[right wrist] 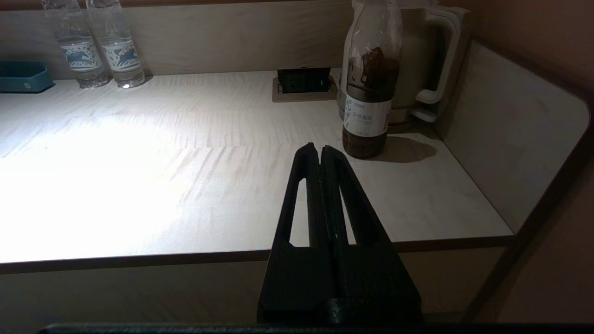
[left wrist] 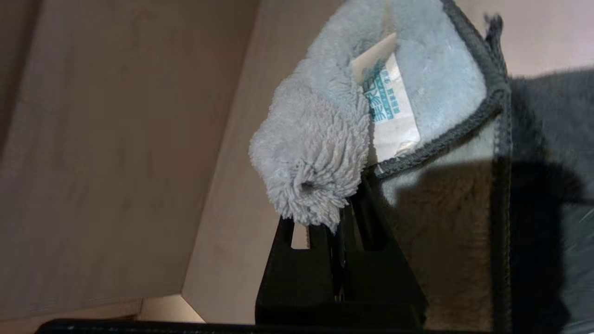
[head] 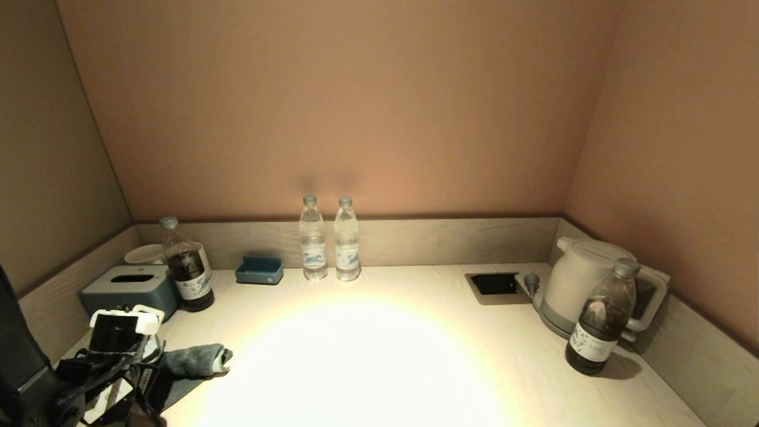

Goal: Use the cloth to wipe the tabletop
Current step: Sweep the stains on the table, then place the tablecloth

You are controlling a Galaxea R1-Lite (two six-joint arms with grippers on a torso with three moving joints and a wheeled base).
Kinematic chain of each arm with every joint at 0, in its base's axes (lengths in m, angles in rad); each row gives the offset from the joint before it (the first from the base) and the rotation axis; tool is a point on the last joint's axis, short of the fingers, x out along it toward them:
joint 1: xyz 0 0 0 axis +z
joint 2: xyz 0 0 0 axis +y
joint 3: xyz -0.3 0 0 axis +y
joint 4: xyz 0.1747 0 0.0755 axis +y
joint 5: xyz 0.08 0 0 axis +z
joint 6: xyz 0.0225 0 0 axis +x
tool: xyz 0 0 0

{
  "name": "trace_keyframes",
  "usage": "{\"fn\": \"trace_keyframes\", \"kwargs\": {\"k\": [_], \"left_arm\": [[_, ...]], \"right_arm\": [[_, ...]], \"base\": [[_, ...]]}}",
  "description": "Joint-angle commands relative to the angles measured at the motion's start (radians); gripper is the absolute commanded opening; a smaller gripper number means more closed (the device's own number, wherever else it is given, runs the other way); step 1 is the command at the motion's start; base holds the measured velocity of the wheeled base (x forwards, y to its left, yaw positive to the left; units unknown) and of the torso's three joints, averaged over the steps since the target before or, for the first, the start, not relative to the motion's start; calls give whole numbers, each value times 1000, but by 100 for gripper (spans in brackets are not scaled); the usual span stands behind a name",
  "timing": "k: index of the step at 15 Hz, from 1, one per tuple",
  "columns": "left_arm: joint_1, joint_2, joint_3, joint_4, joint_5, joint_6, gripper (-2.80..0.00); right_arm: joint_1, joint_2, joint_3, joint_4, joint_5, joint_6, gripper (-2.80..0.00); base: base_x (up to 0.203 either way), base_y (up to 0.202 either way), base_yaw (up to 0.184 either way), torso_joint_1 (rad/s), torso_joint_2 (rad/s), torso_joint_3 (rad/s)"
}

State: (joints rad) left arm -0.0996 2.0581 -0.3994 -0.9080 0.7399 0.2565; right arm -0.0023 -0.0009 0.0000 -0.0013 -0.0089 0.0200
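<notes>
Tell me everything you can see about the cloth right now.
The cloth is grey-blue, fluffy microfibre with a darker stitched edge and a white tag printed in teal. A bunched fold is pinched in the left gripper, whose jaws are shut on it. In the head view it lies crumpled on the tabletop at the front left, near the tissue box.
</notes>
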Motion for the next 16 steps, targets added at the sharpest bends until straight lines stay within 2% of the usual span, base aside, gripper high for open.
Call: {"fn": "trace_keyframes", "kwargs": {"k": [1, 6, 8, 12, 16], "left_arm": [[60, -1, -42, -18, 0, 17, -280], [223, -31, -213, -47, -29, 95, -280], [254, -71, -277, -44, -43, 100, -280], [246, -150, -349, -50, -59, 94, -280], [173, -272, -402, -45, -60, 88, -280]], "right_arm": [[-1, 1, 0, 0, 0, 0, -280], [1, 1, 0, 0, 0, 0, -280], [-1, 1, 0, 0, 0, 0, -280], [1, 1, 0, 0, 0, 0, -280], [1, 1, 0, 0, 0, 0, -280]], "base": [[0, 0, 0, 0, 0, 0], [0, 0, 0, 0, 0, 0], [0, 0, 0, 0, 0, 0], [0, 0, 0, 0, 0, 0], [0, 0, 0, 0, 0, 0]]}}
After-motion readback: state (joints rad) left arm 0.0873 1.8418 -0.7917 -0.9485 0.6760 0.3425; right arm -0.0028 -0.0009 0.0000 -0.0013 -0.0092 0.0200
